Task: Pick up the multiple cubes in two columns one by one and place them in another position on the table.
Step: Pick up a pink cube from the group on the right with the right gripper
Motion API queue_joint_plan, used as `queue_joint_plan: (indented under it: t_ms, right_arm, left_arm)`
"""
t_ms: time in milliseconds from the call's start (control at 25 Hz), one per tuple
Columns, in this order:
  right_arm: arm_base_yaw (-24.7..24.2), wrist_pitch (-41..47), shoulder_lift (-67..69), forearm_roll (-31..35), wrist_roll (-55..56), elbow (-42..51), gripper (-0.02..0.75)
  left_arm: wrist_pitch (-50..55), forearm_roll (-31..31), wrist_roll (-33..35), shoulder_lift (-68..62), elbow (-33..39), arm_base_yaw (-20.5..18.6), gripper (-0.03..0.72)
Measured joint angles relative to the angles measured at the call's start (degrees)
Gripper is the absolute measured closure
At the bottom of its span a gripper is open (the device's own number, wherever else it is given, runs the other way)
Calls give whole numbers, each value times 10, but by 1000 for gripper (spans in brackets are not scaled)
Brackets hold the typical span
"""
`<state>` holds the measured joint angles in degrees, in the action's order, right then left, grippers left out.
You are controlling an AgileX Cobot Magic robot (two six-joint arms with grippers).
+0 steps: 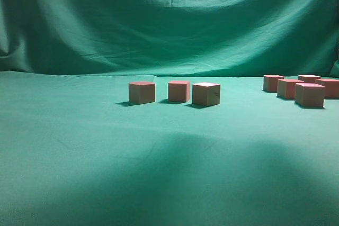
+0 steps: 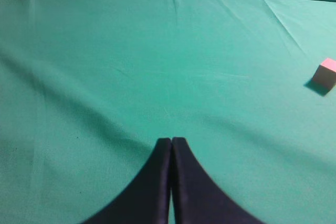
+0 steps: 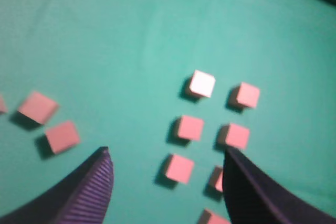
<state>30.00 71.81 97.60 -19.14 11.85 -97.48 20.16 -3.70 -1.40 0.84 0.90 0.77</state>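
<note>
- Table (image 1: 79, 152): flat surface under teal-green cloth, faintly wrinkled; a draped green backdrop (image 1: 159, 19) of the same colour hangs behind it.
- Cubes, exterior view: small, sharp-edged, matte. Tops read pink-red; side faces look tan-beige in this light.
- Group of three cubes near the middle of the table, in a loose row: left cube (image 1: 142, 92), middle cube (image 1: 179, 90), right cube (image 1: 206, 93). The three stand apart, not touching, and the right one is turned slightly.
- Second cluster (image 1: 302, 87) at far right: five cubes visible, closely packed and overlapping in this view; I cannot tell whether any touch.
- Right wrist view, looking down: cubes in two columns (image 3: 212, 129), evenly spaced with gaps between them. The top-left one looks pale, almost white, under glare. Two loose cubes (image 3: 50, 121) lie well apart to the left, with the sliver of another at the frame edge.
- Right gripper (image 3: 165, 174): fingers stand wide apart above the near end of the columns, nothing between them.
- Left gripper (image 2: 171, 142): dark fingers pressed together, empty, over bare cloth. A single cube (image 2: 325, 73) sits far to its right.
</note>
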Motion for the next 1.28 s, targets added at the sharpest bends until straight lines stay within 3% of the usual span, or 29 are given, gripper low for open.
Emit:
queue_joint_plan:
  t_ms: [240,400,760,1280]
  right_arm:
    - [-98,-29,-34,6,43,162,277]
    - [-183,-123,-35,109,27,290,277]
    - [-224,-257,-38,135,5,407,277]
    - [-240,-353,-5,163,5,429,277]
  left_arm:
    - [0,0,0,0,0,0,688]
    - [0,0,0,0,0,0,688]
    - [0,0,0,0,0,0,688]
    - [0,0,0,0,0,0,688]
